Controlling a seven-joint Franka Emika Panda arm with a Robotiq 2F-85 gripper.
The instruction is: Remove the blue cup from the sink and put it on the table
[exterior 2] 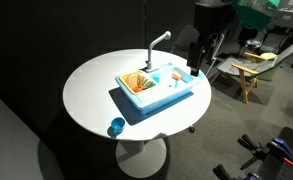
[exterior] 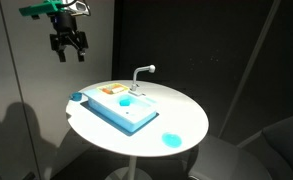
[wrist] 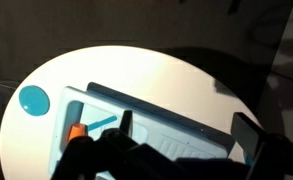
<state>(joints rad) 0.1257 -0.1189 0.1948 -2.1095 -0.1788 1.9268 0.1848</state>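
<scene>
Well, the gripper [exterior: 69, 46] hangs high, fingers spread and empty; the cup [exterior: 129, 101] sits well below and aside, beside the sink [exterior: 108, 119].

The claw [exterior: 69, 50] hangs raised in the air at the end of the arm [exterior 2: 211, 15], wrist turned so it points straight down. Its jaws stand wide apart; in the wrist view both dark fingers [wrist: 248, 140] reach in from the bottom edge

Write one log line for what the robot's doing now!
gripper: open, raised, empty | blue cup: beside the sink | pickup: not yet done
</scene>
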